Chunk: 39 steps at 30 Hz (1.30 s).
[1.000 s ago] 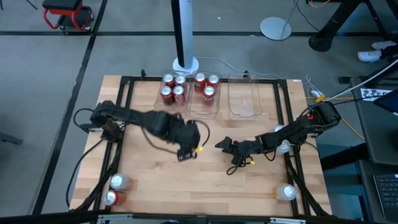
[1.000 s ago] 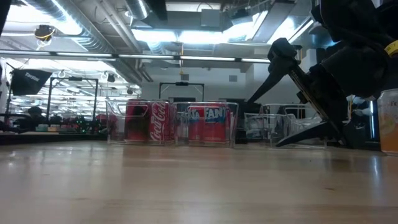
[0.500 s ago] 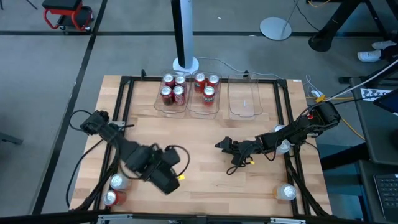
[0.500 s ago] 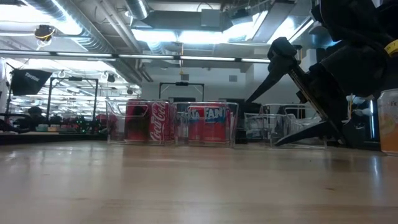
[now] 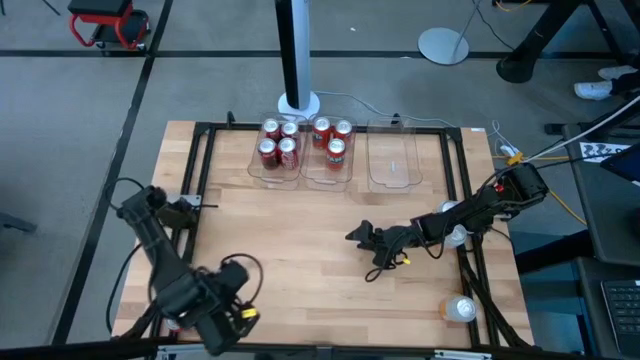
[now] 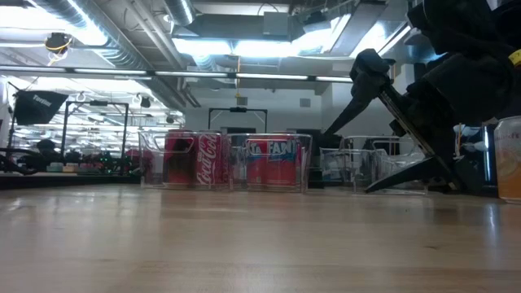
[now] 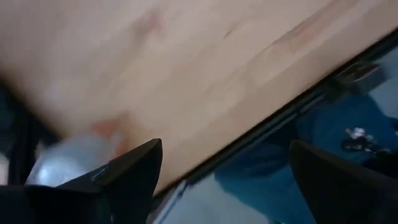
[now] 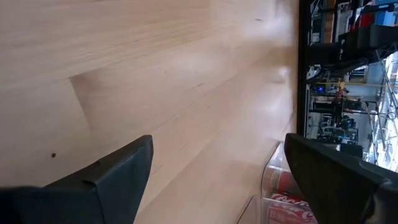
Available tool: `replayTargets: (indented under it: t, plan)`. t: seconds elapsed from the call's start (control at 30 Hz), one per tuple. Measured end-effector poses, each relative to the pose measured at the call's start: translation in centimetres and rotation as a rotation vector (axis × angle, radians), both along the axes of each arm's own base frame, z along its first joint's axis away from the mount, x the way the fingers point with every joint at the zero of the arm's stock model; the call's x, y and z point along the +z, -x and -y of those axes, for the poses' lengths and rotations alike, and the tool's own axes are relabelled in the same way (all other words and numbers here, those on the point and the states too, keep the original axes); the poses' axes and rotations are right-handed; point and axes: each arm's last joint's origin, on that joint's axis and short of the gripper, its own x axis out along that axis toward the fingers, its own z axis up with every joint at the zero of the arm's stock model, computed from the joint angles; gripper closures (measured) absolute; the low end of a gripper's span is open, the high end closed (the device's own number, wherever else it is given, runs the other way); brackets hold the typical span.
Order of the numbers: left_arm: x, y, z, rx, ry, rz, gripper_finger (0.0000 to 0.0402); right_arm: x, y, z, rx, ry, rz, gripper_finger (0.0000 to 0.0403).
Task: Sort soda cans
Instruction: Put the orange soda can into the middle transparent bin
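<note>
Four red soda cans stand in the left clear bin at the table's far edge. Three more cans stand in the middle bin, and the low view shows both groups. A pale can with orange stands near the near right corner. My left gripper is open over the near left corner. Its wrist view shows a blurred pale can beside one finger; from above, the arm hides that corner's cans. My right gripper is open, low over the table's middle.
The third clear bin, at the far right of the row, holds nothing. A black frame runs around the wooden table. Cables trail from both arms. A white post's base stands behind the bins. The pale can shows at the low view's right edge.
My left arm has swung quickly from the table's middle toward the near left corner and now covers the two cans that stood there. Its wrist view is smeared by the motion. The right arm and the cans in the bins have kept still.
</note>
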Motion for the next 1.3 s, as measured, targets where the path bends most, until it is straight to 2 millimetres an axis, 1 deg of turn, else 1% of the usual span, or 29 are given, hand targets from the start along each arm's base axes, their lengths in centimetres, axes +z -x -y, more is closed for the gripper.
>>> replayTargets:
  t: [0.2,0.53,0.63,0.83,0.97,1.13,1.3]
  plan:
    - [-0.9,1.9,1.6,0.071,0.063,-0.083,0.0066,0.2,-0.1,0.0,-0.003,-0.012,0.020,0.0040]
    - [-4.2,4.2,2.7,0.157,0.133,-0.465,0.0066,0.4,-0.2,-0.1,-0.001,-0.046,0.039,0.0040]
    - [-4.9,4.7,2.9,0.151,0.127,-0.504,0.0066,0.4,-0.3,-0.1,0.003,-0.041,0.049,0.0040]
    - [-6.1,5.1,2.9,0.147,0.090,-0.525,0.0066,0.5,-0.3,-0.2,0.009,-0.034,0.060,0.0040]
    - [-7.0,5.3,2.8,0.047,0.068,-0.540,0.0066,0.6,-0.3,-0.2,0.010,-0.035,0.065,0.0040]
    - [-8.1,5.9,3.4,-0.119,0.081,-0.533,0.0066,0.6,-0.3,-0.2,0.009,-0.036,0.066,0.0040]
    - [-8.7,6.9,3.8,-0.172,0.062,-0.542,0.0066,0.6,-0.3,-0.2,0.009,-0.037,0.067,0.0040]
